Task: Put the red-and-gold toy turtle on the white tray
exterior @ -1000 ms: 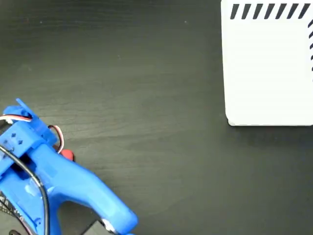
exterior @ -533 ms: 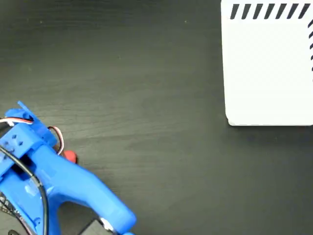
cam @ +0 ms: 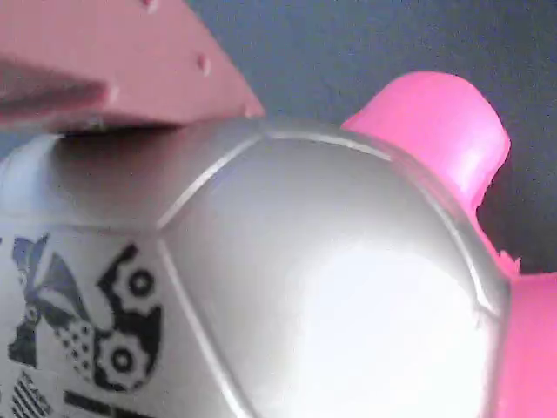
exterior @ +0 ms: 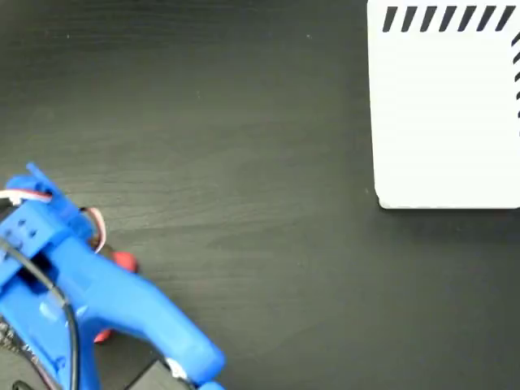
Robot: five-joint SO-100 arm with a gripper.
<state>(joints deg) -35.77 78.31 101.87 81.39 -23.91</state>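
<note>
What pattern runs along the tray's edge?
Short black diagonal stripes on the white tray, clearest in the fixed view.

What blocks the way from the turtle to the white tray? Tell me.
Nothing visible. The red-and-gold toy turtle sits under the blue arm at lower left; only bare dark table lies between it and the white tray at upper right.

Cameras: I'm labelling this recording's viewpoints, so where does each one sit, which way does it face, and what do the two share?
Fixed view: overhead, facing straight down on the dark wood-grain table; shows the blue plastic arm lower left and the large flat white tray upper right.
Wrist view: on the gripper, pressed close to the shiny domed turtle shell; one finger shows upper left.
Shared: the red-and-gold toy turtle, only red bits overhead.
</note>
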